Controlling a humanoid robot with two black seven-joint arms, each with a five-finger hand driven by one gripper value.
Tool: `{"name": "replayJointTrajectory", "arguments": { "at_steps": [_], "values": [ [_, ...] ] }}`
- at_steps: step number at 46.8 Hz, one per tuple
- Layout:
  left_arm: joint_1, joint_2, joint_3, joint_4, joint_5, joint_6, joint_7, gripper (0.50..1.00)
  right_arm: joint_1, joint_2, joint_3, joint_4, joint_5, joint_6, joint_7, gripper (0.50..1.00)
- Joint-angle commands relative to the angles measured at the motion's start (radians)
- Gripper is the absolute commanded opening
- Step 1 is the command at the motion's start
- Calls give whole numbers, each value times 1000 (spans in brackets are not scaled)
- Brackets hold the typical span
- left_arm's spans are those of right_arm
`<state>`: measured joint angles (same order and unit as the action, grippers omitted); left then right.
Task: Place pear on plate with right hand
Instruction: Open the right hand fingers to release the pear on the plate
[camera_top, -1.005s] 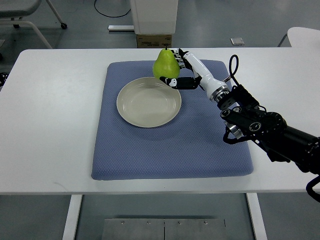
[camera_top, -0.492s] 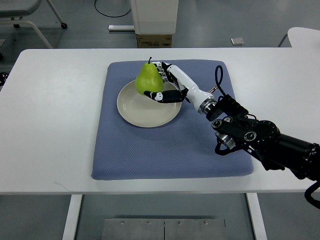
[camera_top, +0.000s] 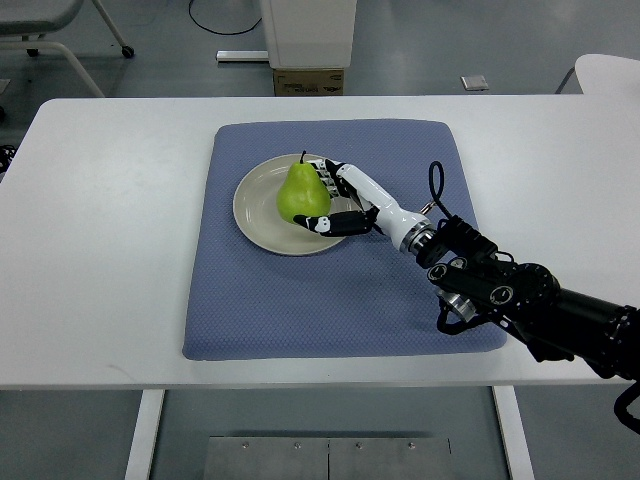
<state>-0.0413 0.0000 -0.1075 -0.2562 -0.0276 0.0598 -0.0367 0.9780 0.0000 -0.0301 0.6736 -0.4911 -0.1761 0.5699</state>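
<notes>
Right arm enters from lower right, crosses mat (camera_top: 330, 300) on tabletop (camera_top: 110, 220). Right hand (camera_top: 335, 205) wrapped round pear (camera_top: 303, 195), fingers (camera_top: 322, 172) behind it, thumb in front. Pear upright, stem up, over plate (camera_top: 258, 215) centre; base looks at or just above plate surface, contact not certain. Transport part seems done. Left: settle pear, open hand, pull arm back. Left arm out of sight. Beyond tabletop: white cabinet base, floor.

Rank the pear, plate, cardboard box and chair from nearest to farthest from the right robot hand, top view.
1. Pear, gripped in the right robot hand.
2. Plate, directly beneath.
3. Cardboard box, on the floor beyond the table.
4. Chair, far top left.
</notes>
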Motion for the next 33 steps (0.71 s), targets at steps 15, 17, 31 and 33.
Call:
{"name": "replayJointTrajectory", "arguments": {
  "at_steps": [15, 17, 31, 33],
  "values": [
    [0, 0, -1, 0, 0, 0, 0, 1000, 1, 0, 4, -9, 2, -3, 4, 995],
    [0, 0, 0, 0, 0, 0, 0, 1000, 1, 0, 4, -9, 2, -3, 4, 998],
    [0, 0, 0, 0, 0, 0, 0, 1000, 5, 0, 10, -17, 2, -3, 4, 1000],
    [0, 0, 0, 0, 0, 0, 0, 1000, 8, 0, 16, -17, 2, -3, 4, 1000]
  ]
}}
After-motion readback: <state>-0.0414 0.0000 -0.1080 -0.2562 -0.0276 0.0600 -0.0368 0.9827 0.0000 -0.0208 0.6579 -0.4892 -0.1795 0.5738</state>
